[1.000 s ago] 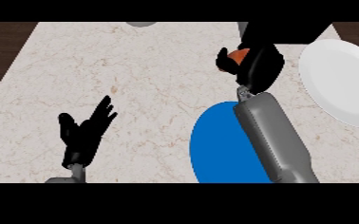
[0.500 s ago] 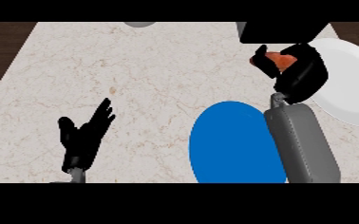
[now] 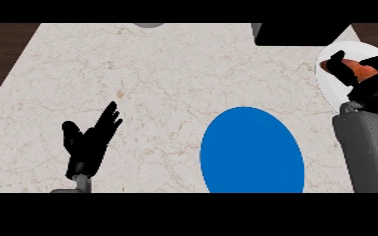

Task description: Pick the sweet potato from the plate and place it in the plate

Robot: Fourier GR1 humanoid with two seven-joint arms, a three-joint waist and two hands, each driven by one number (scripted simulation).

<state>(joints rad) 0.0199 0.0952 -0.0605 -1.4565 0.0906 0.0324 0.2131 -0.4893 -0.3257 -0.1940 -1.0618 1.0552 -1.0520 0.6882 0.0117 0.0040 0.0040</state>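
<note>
Right hand at three o'clock, fingers curled round sweet potato, over white plate. Left hand at eight o'clock, fingers straight, resting. Risk: releasing near rim, rolling off toward blue plate.

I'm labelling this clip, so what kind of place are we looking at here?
Most likely a kitchen counter: a pale marbled countertop carries a blue plate and a white plate, and the right hand holds an orange sweet potato over the white one.
</note>
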